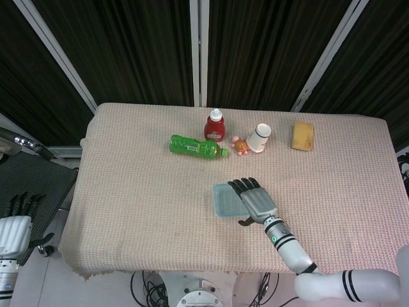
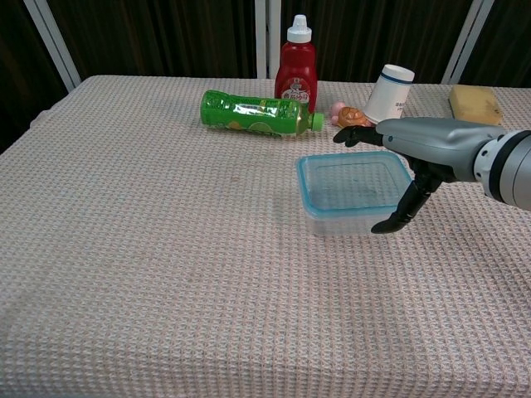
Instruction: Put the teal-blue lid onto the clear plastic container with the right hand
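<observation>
Hanging at far left below the table edge, at about 8 o'clock in the head view: left hand [image 1: 14, 225], fingers pointing up and slightly apart, holding nothing. Spreading across the middle: table [image 1: 140, 211] covered in a pinkish waffle cloth. Lying on its side toward 12 o'clock of the table's centre: green bottle [image 2: 257, 114], cap pointing right. Standing upright just behind that cap: ketchup [image 2: 296, 68], red with a white top. Sitting just right of the bottle cap, between ketchup and cup: small toy [image 2: 348, 115], orange and pink, too small to make out further. Standing at about 2 o'clock from the toy, touching or nearly touching it: white cup [image 2: 389, 93]. Resting at centre right: container [image 2: 353, 214], clear, with the lid [image 2: 355, 181] lying flat on top of it, teal rim matching the box outline; not possible to tell whether pressed home. Hovering flat over the container's right edge: right hand [image 2: 419, 157], palm down, fingers stretched toward 11 o'clock and apart, thumb hanging down beside the container's right wall at about 4 o'clock of the lid, gripping nothing. Lying toward the back, right of the cup, well apart from everything else: sponge [image 2: 475, 101], yellow.
</observation>
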You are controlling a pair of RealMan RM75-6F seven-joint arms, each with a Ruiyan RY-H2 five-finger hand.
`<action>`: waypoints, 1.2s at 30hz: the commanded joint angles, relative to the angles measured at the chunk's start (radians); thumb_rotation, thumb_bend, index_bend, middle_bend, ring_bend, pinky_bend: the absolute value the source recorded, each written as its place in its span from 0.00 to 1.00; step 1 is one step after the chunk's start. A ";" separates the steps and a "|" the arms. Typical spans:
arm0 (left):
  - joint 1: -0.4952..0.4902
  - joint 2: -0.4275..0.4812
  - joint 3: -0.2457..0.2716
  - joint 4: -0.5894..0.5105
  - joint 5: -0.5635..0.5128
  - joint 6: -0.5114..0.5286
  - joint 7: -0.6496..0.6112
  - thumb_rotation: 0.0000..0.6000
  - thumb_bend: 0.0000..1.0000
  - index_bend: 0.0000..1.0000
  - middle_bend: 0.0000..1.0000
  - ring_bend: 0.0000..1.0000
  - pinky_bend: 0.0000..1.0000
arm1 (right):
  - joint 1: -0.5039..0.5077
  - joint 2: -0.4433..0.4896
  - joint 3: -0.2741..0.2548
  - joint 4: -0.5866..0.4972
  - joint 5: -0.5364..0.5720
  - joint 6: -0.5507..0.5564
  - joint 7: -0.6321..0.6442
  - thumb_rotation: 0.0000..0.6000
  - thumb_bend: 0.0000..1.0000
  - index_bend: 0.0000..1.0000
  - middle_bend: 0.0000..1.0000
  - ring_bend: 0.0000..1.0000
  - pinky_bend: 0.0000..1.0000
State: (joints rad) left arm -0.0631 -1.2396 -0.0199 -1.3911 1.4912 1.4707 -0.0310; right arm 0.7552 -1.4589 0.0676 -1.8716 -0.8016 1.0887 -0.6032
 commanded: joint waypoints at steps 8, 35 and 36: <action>0.002 0.003 0.000 -0.012 0.003 0.009 0.008 1.00 0.00 0.14 0.12 0.00 0.00 | -0.118 0.046 -0.022 -0.016 -0.285 0.081 0.249 1.00 0.03 0.11 0.29 0.08 0.05; 0.022 0.028 0.005 -0.087 0.005 0.038 0.071 1.00 0.00 0.14 0.12 0.00 0.00 | -0.150 -0.114 -0.001 0.318 -0.535 -0.067 0.742 1.00 0.63 1.00 0.93 0.88 1.00; 0.022 0.028 0.005 -0.087 0.004 0.037 0.071 1.00 0.00 0.14 0.12 0.00 0.00 | -0.150 -0.119 0.001 0.324 -0.534 -0.070 0.744 1.00 0.63 1.00 0.93 0.88 1.00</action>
State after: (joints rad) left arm -0.0408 -1.2116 -0.0146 -1.4781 1.4957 1.5074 0.0399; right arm 0.6037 -1.5735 0.0668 -1.5517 -1.3366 1.0223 0.1378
